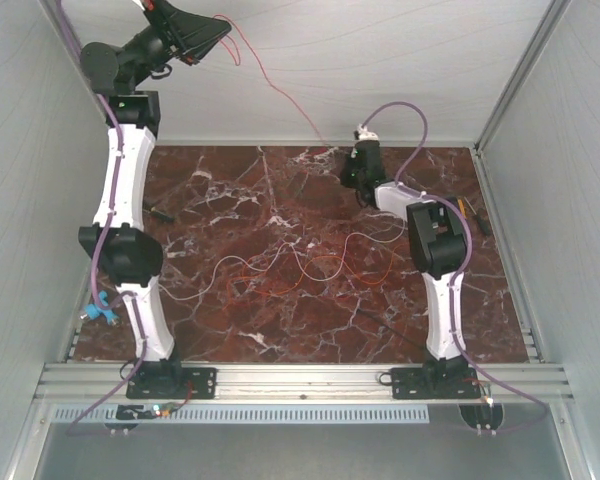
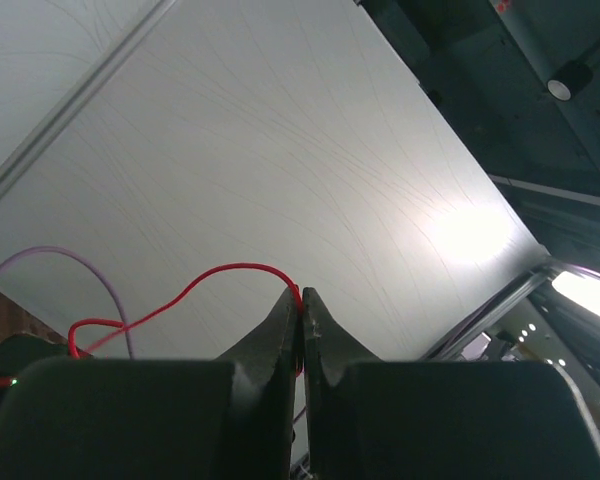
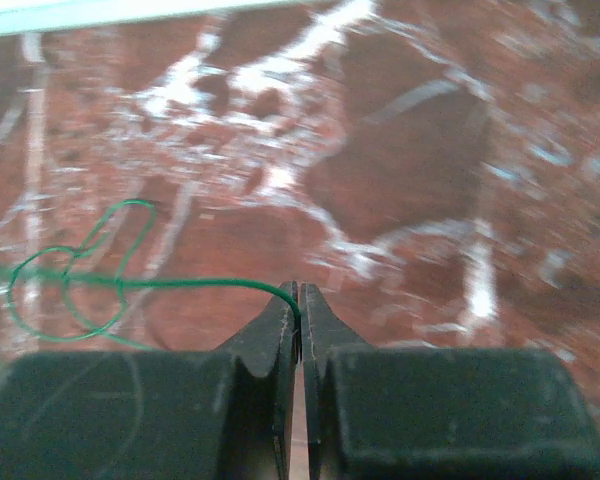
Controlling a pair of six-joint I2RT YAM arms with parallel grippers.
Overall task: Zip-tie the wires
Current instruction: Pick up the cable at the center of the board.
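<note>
Wires [image 1: 300, 265] lie in loose loops in the middle of the tabletop [image 1: 230, 330] in the overhead view. The left tool [image 1: 225, 27] hangs high above the tabletop's far edge with a red wire [image 1: 290, 108] trailing from it, and the right tool [image 1: 360, 190] sits low at the tabletop's far right. Left wrist: jaws clamp that red wire. Right wrist: jaws are shut on a green-looking strand [image 3: 180, 284] just above the tabletop. Gathering looks like the step in hand; next, the strands need bunching for the zip tie.

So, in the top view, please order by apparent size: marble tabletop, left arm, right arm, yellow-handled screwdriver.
1. marble tabletop
2. left arm and right arm, not ranked: the left is raised nearer the camera
3. yellow-handled screwdriver
</note>
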